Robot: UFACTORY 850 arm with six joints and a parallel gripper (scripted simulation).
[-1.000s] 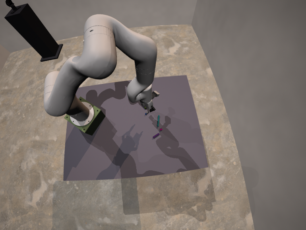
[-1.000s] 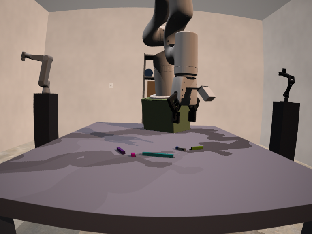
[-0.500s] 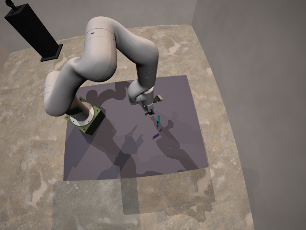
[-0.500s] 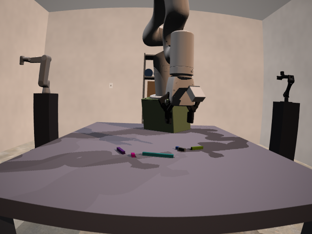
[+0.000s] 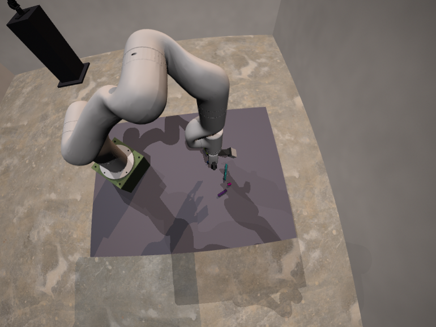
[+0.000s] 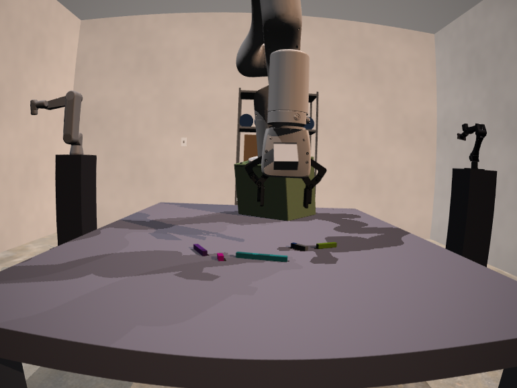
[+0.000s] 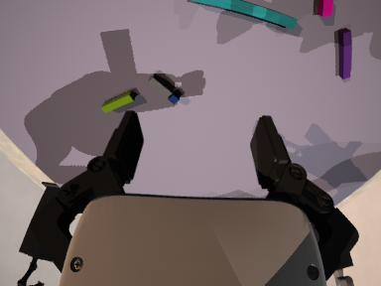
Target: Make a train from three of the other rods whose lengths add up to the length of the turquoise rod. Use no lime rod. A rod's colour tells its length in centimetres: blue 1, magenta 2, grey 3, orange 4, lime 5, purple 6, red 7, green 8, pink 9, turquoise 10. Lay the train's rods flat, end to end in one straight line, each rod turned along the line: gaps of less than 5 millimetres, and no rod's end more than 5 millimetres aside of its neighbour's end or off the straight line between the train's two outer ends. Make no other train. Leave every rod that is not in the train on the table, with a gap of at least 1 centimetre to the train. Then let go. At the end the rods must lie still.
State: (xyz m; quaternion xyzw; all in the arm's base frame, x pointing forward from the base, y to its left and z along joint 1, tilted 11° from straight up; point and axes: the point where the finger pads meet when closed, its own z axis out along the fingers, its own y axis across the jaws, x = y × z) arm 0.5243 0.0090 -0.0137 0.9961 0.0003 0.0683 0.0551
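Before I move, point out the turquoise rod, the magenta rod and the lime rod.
Turquoise rod [image 5: 225, 172] [image 6: 261, 256] [image 7: 248, 10]: top, exterior, wrist; along its middle.
Magenta rod [image 5: 229, 184] [image 6: 220, 256] [image 7: 325, 7]: top, exterior, wrist; its body.
Lime rod [image 6: 326, 245] [image 7: 117, 101]: exterior, wrist; its middle.

end effector [image 5: 213, 166] [image 6: 284, 199] [image 7: 197, 127] turned, shadows shifted
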